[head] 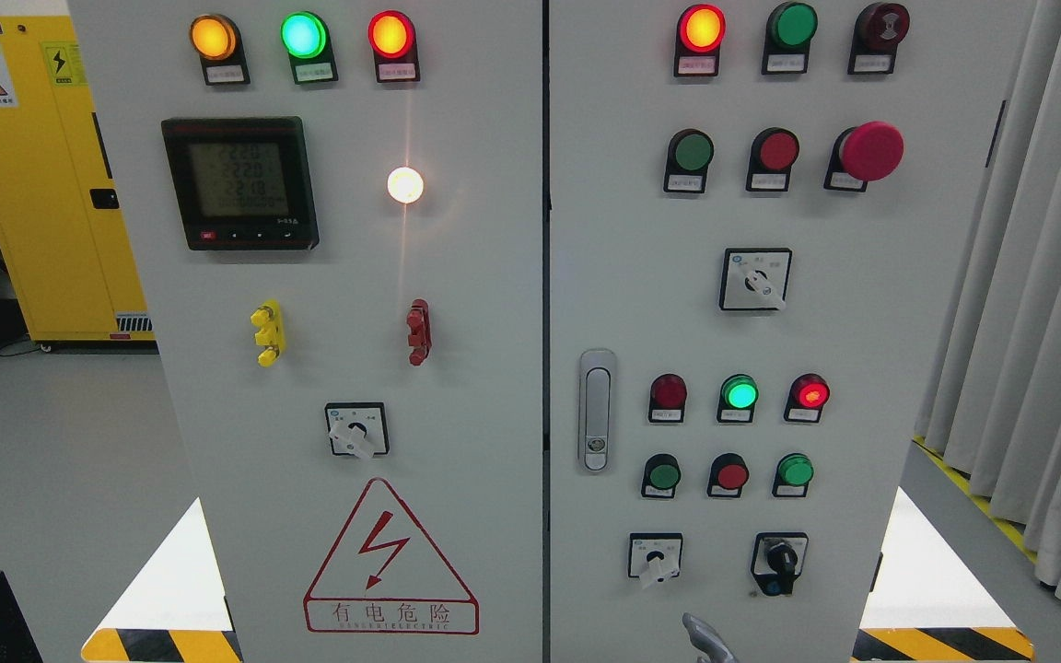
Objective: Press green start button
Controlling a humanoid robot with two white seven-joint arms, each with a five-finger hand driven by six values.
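A grey control cabinet [862, 368] fills the head view. Its right door carries three green push buttons: one in the upper row [693, 152], and two in the lower row at the left [664, 476] and at the right [796, 471]. A red button [731, 476] sits between the lower two. Only a grey fingertip of my right hand [705, 640] shows at the bottom edge, below the lower buttons and apart from them. The rest of the hand is hidden below the frame.
Rotary switches [655, 560] [780, 560] sit just above the fingertip. A red mushroom stop button [871, 151] stands at the upper right. A door handle [596, 410] is left of the lower buttons. A yellow cabinet [42, 184] stands at the left, curtains [1046, 322] at the right.
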